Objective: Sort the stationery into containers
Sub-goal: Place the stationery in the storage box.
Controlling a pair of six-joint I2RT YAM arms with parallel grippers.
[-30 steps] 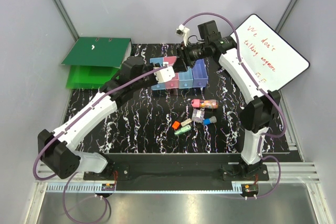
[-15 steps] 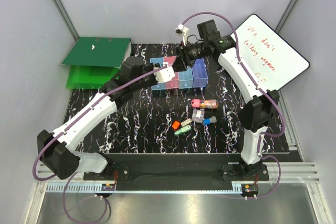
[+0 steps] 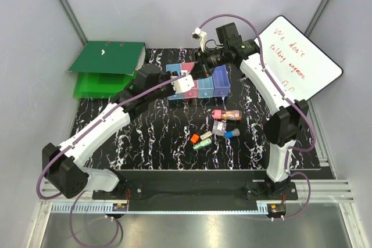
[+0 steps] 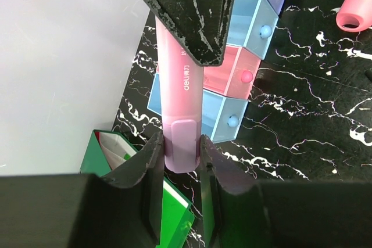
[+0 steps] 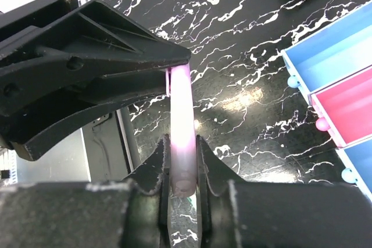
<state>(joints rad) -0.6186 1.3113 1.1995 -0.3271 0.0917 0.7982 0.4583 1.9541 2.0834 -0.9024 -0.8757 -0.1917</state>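
Left gripper: pinching the capped end of a pink pen.
Right gripper: pinching the pen's other end.
Pen: held in the air above the 4 bins, near the table's far edge.
Loose pieces: toward the front right.
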